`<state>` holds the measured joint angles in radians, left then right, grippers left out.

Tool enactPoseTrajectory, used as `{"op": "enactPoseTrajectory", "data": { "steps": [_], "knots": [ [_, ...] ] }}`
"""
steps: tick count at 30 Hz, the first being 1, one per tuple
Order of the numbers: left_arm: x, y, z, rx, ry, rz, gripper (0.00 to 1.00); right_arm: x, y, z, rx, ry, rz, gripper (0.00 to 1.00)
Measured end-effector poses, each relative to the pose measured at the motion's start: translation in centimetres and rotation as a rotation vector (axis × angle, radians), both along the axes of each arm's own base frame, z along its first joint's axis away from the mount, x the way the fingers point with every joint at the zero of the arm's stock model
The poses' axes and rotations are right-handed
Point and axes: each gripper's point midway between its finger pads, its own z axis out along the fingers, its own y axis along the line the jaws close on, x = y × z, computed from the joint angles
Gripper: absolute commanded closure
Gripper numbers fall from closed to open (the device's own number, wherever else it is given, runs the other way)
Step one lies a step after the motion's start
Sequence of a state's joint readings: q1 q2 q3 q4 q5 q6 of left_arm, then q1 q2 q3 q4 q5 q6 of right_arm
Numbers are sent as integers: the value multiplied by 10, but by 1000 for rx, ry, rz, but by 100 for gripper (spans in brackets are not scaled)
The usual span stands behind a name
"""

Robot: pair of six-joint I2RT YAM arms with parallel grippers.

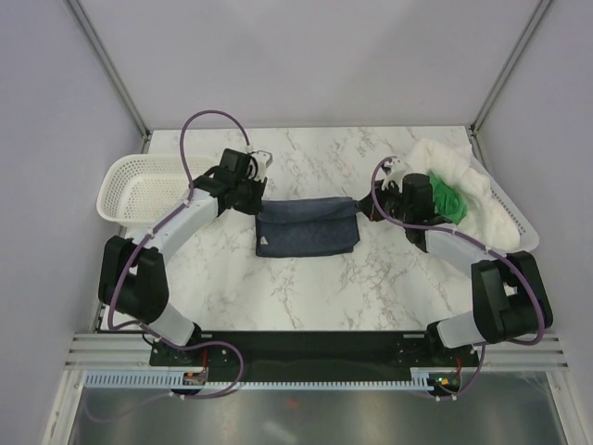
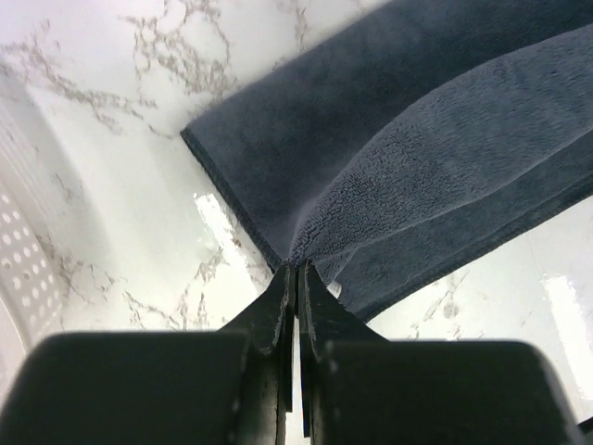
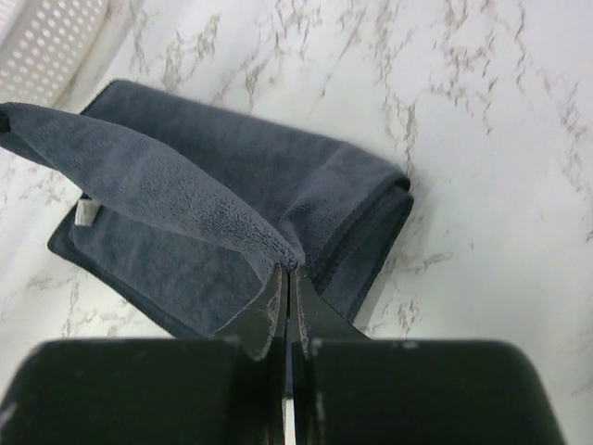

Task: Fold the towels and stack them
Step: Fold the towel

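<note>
Navy towel (image 1: 306, 232) spans left tool (image 2: 296, 271) to right tool (image 3: 289, 269)

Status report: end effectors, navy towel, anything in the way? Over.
Left end effector and right end effector shut on navy towel corners. Towel's edge lifted, rest on table. White basket left, apart from towel.

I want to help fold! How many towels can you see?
3. The navy towel is in the middle, and the green towel sits on the white towel at the right. More may hide underneath.
</note>
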<state>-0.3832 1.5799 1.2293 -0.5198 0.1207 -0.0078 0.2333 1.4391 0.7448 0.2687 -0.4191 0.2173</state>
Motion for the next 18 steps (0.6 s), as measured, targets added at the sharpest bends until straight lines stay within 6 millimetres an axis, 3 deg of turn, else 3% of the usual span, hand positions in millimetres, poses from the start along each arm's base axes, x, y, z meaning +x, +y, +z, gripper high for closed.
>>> {"op": "enactPoseTrajectory", "data": {
  "steps": [10,13,18],
  "knots": [
    [-39,10,-50,84,120,46,98,-36,4,-46,-14,125,17,100],
    [-49,9,-54,89,130,48,98,-40,5,-44,-9,122,17,100],
    [-51,6,-36,58,83,55,98,-40,6,-25,5,73,17,100]
  ]
}}
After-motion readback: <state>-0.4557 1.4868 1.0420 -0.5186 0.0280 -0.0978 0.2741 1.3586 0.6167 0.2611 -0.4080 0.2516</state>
